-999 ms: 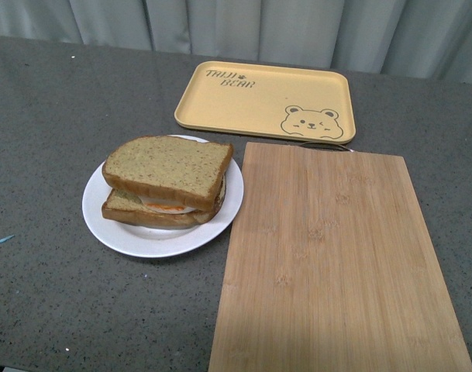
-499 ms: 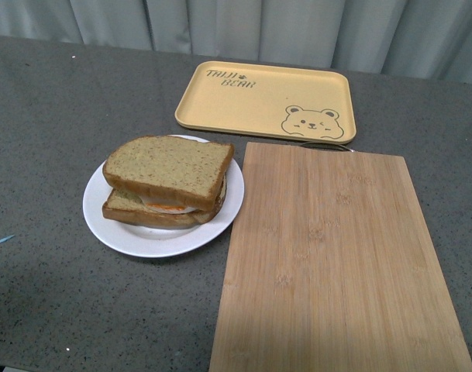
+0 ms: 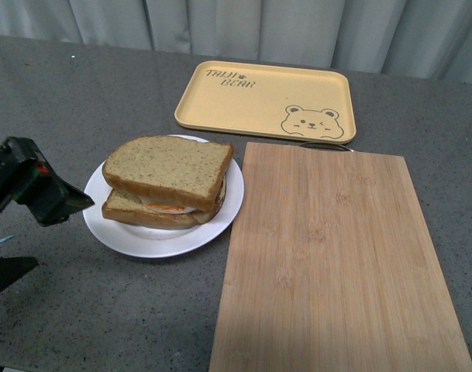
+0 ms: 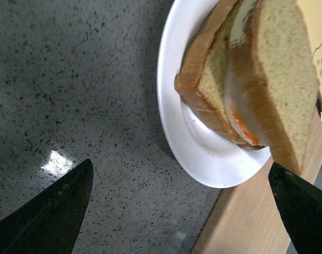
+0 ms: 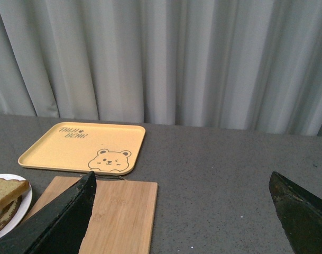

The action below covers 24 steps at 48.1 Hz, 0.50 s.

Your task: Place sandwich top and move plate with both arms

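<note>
Sandwich top (image 3: pixel 167 167) stacked on plate (image 3: pixel 158 240); left fingers (image 4: pixel 49 211) spread beside; right fingers (image 5: pixel 60 222) spread, wrist view only.

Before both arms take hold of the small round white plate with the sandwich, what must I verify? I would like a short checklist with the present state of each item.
1. Plain brown bread slice lies on the egg-topped lower slice: ok.
2. Round white plate shows bare rim on its left side: ok.
3. Left gripper open, beside the plate: ok.
4. Right gripper open but far from the plate: not ok.
5. Gap between the plate and the wooden cutting board for a finger: cannot tell.
</note>
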Each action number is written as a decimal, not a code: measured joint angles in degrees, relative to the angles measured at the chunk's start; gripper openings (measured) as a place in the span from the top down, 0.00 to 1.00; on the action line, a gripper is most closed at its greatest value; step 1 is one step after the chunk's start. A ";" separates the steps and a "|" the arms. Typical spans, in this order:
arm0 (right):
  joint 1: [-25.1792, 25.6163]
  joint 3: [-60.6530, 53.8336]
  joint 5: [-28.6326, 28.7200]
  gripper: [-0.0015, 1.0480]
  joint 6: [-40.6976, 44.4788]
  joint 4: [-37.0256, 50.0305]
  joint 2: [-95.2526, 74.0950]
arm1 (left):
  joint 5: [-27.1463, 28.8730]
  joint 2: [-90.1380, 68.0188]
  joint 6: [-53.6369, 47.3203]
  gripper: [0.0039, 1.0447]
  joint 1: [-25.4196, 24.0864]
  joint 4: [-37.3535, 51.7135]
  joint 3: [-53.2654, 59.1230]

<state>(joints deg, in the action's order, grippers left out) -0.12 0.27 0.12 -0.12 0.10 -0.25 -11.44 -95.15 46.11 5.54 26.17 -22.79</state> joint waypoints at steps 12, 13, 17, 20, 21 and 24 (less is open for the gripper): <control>0.00 0.00 0.00 0.09 0.02 0.00 0.00 | 0.98 -10.71 2.49 0.06 2.95 0.94 -5.14; 0.00 0.00 0.00 0.09 0.00 0.00 0.00 | 1.03 -11.30 2.69 0.06 3.10 0.92 -5.75; 0.00 0.00 0.00 0.09 0.00 0.00 0.00 | 1.38 -13.00 3.10 0.06 3.52 0.83 -7.37; 0.00 0.00 0.00 0.09 0.02 0.00 0.00 | 1.36 -14.53 3.69 0.06 3.93 0.42 -9.01; 0.00 0.00 0.00 0.09 0.02 0.00 0.00 | 1.27 -15.10 3.74 0.06 4.07 0.11 -9.68; 0.00 0.00 0.00 0.09 0.00 0.00 0.00 | 1.03 -16.09 3.93 0.06 4.31 -0.15 -10.82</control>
<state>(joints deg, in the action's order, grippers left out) -0.12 0.27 0.12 -0.12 0.10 -0.25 -10.41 -111.24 50.04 9.85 26.02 -33.61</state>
